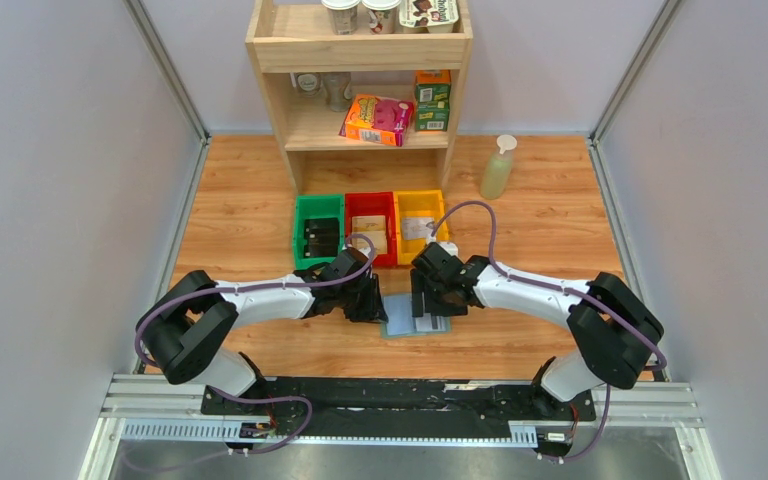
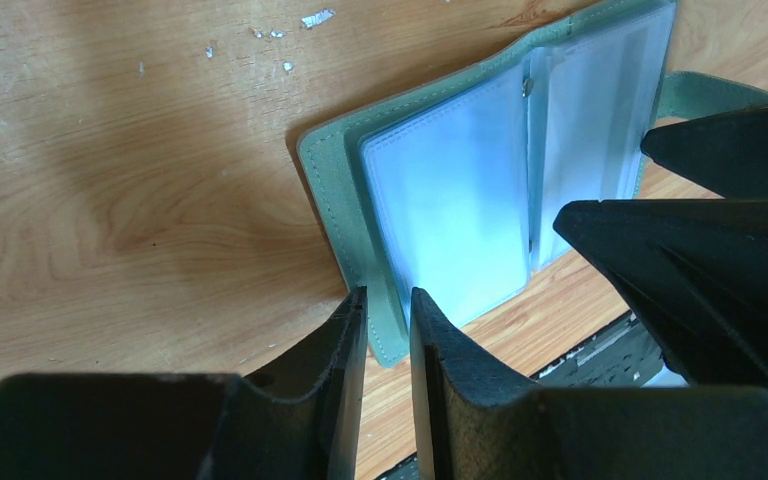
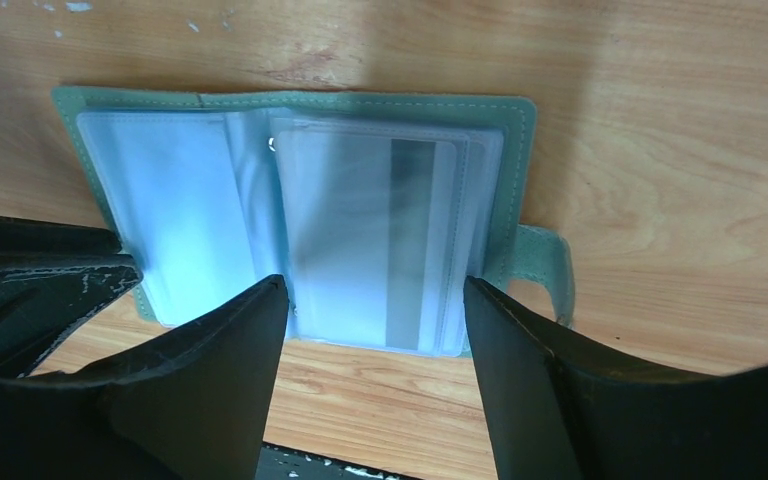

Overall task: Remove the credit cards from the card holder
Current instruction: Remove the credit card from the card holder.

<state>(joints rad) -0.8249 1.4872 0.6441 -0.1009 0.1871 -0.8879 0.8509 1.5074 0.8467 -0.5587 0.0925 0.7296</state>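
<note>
Top view: card holder [image 1: 405,318], open flat on worktop [image 1: 240,210], near red bin [image 1: 371,225].
Left wrist: left claw [image 2: 388,310], tips narrowly parted over the card holder's cover edge; whether it grips cannot be told.
Right wrist: right claw [image 3: 372,295], released, straddling sleeved credit card [image 3: 380,240], dark-striped.

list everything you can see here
table: one, wood, under all
card holder: one, grey-green, open at table centre
card: one seen, pale with dark stripe, in holder's clear sleeve
shelf: one, wooden, far side
bins: three, green, red, yellow, before the shelf
box: one, orange-pink, middle shelf
cartons: two, green, right of box
tubs: three, white, top shelf
bottle: one, pale green, right of shelf
arms: two, white and black, near edge
left tool: one, black, narrow gap, at holder's left edge
right tool: one, black, open, astride the card's sleeve
</note>
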